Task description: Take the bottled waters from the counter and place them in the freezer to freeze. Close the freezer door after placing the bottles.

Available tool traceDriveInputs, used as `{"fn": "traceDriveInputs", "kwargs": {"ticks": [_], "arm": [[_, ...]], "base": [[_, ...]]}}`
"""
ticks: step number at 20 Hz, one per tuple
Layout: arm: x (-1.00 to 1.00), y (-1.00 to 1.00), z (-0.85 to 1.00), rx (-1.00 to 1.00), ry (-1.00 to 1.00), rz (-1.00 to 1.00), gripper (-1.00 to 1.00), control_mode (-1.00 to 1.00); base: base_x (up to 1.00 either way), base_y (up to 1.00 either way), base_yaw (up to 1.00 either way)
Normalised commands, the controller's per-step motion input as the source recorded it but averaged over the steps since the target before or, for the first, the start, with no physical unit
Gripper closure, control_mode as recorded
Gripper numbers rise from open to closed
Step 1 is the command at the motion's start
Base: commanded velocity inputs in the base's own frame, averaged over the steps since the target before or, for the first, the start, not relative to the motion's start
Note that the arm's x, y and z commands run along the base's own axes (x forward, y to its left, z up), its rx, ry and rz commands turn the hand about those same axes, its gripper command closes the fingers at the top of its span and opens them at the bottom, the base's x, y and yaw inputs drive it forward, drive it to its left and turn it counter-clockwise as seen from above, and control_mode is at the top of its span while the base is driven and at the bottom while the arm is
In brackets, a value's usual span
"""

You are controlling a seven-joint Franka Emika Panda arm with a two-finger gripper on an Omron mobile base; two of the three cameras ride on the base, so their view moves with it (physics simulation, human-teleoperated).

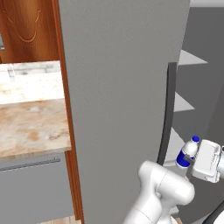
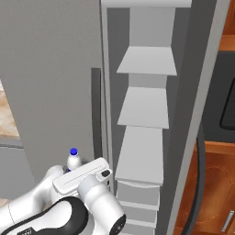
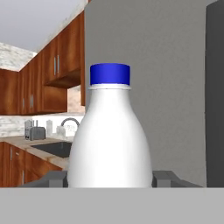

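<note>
bottles: one, white with a blue cap (image 3: 110, 140)
gripper: one (image 3: 110, 178), with two finger tips, one on each side of the bottle
robot arms: one, white (image 1: 162, 192)
freezer doors: one, grey and swung open (image 1: 118, 96)
door bar handles: two, one dark bar on the closed left door (image 1: 165, 113) and one dark curved bar on the right panel (image 2: 200, 183)
freezer shelves: three white ones one above another (image 2: 146, 62), plus drawer-like fronts below whose number is hard to tell
surfaces: one marbled surface (image 1: 30, 127)
sinks: one, black (image 3: 54, 148)
faucets: one (image 3: 70, 124)
toasters: one (image 3: 37, 132)
</note>
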Motion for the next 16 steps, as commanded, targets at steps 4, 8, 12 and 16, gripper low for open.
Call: {"fn": "traceDriveInputs", "kwargs": {"ticks": [4,8,12,16], "arm": [[0.00,0.00,0.00,0.00,0.00,0.00,1.00,1.00],[0.00,0.00,0.00,0.00,0.00,0.00,1.00,1.00],[0.00,0.00,0.00,0.00,0.00,0.00,1.00,1.00],[0.00,0.00,0.00,0.00,0.00,0.00,1.00,1.00]], "base": [[0.00,-0.09,0.00],[0.04,0.00,0.00],[0.05,0.00,0.00],[0.00,0.00,0.00]]}}
